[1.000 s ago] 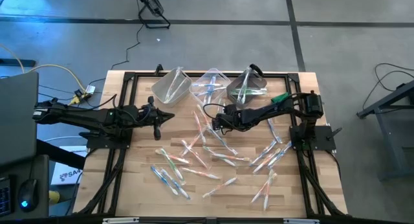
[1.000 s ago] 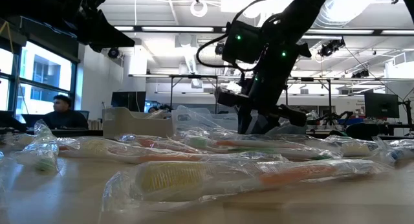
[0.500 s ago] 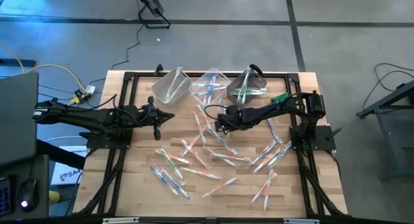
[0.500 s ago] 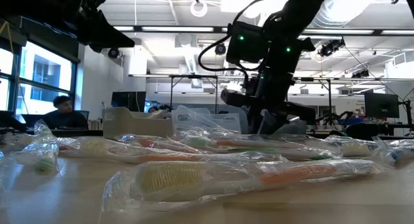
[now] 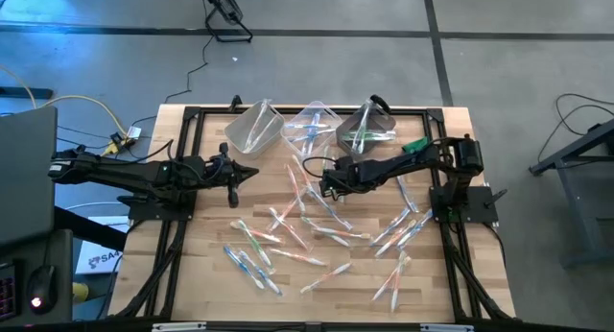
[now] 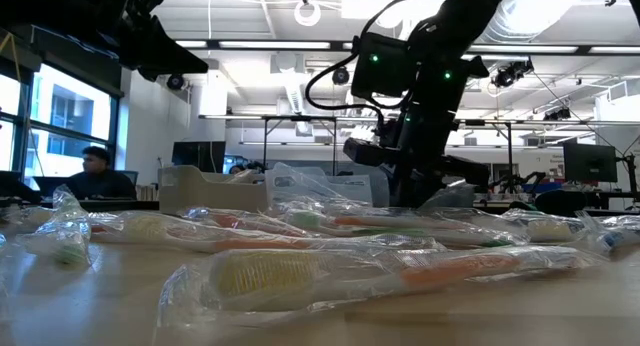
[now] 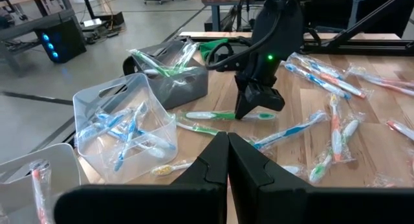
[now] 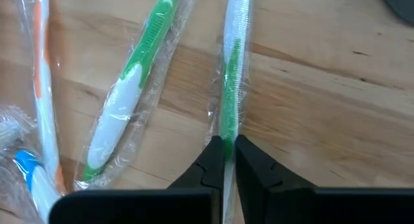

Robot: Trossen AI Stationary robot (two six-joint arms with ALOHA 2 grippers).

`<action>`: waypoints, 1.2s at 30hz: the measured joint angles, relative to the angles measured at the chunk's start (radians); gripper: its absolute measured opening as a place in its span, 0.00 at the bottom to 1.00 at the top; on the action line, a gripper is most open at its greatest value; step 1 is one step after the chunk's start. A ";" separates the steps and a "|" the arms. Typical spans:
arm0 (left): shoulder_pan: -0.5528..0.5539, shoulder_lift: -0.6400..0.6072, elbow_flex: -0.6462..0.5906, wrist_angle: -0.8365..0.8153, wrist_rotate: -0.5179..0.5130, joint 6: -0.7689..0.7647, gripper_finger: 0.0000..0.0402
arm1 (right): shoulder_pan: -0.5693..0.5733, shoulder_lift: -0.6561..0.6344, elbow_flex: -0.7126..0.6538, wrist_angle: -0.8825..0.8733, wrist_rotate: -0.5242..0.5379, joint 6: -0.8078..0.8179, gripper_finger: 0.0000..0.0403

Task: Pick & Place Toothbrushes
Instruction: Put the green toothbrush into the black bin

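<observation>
With the right pincer clamped on a green toothbrush (left pincer idle, closed), a lift off the surface toward the bins looks next.

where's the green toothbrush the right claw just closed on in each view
High view: the green toothbrush lies under the right claw, mid-table, in front of the bins.
Low view: cannot tell it apart; the right claw reaches down behind the wrapped pile.
Left wrist view: it lies on the wood at the right claw's tip.
Right wrist view: it runs up from between the closed fingers.
Shared landmark: the right claw.
</observation>
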 joint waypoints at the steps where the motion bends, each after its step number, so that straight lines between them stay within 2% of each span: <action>1: 0.000 0.000 0.000 0.000 0.000 0.000 0.00 | 0.002 0.000 0.000 0.000 0.002 0.000 0.03; 10: 0.000 0.000 0.000 0.000 0.000 0.000 0.00 | 0.030 -0.078 -0.007 -0.030 0.013 -0.032 0.01; 27: 0.000 0.000 0.000 -0.007 0.000 0.000 0.00 | 0.074 -0.404 -0.003 -0.063 0.001 -0.179 0.00; 30: 0.000 0.000 0.000 -0.008 0.000 0.000 0.00 | 0.077 -0.457 -0.002 -0.080 0.026 -0.187 0.00; 36: 0.000 0.000 0.000 -0.008 0.000 0.000 0.00 | 0.080 -0.527 0.000 -0.112 0.139 -0.204 0.01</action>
